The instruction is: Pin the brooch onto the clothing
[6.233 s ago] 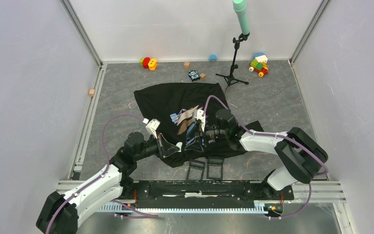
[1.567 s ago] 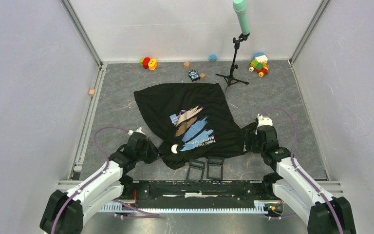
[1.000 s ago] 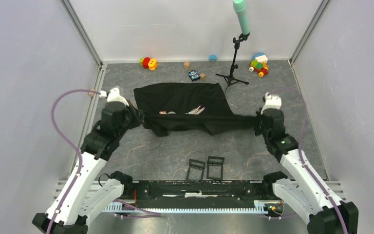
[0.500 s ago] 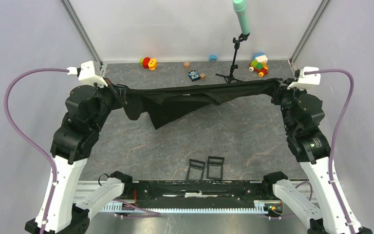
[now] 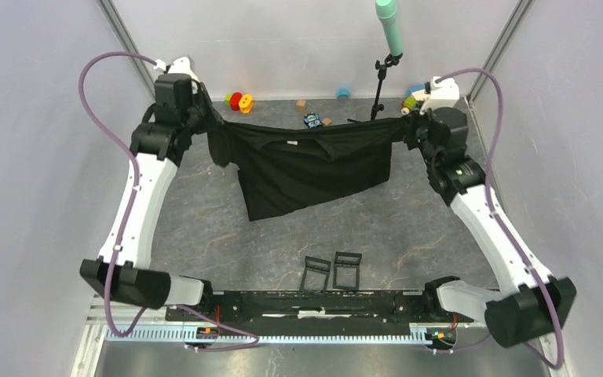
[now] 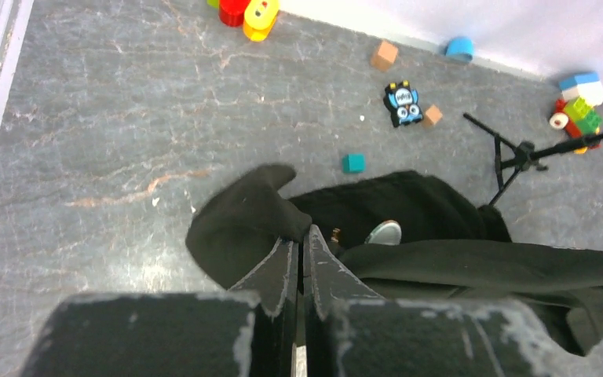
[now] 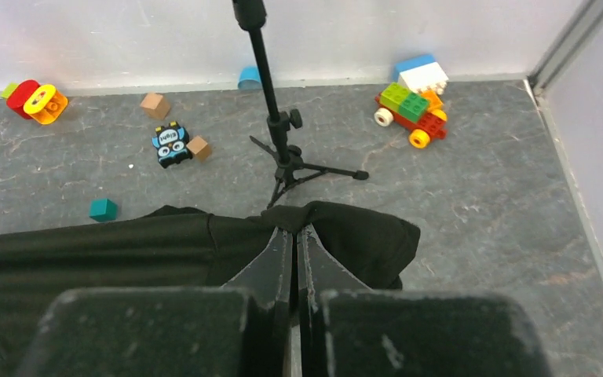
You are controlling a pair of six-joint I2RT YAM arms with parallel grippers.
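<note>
Closest to the arm bases, two small black frames (image 5: 334, 271) stand side by side on the grey tabletop (image 5: 204, 228). Beyond them, the black T-shirt (image 5: 314, 161) hangs stretched between the two arms, its upper edge pulled into a sagging line and the rest draping down toward the tabletop; whether the lowest corner touches cannot be told. The left end effector (image 5: 206, 126) is clamped tight on a bunched fold at the shirt's left end, the fingers (image 6: 281, 267) pressed together around the cloth. The right end effector (image 5: 410, 124) pinches the opposite end the same way. A small pale oval piece (image 6: 383, 232) shows against the fabric in the left wrist view. A teal cube (image 6: 352, 162) lies on the tabletop just past the shirt. Along the far wall sit a red and yellow toy (image 5: 239, 100), a little blue-faced owl piece, wooden cubes (image 5: 301, 104), a tripod stand (image 5: 378, 86) and a brick vehicle (image 7: 410, 106).
</note>
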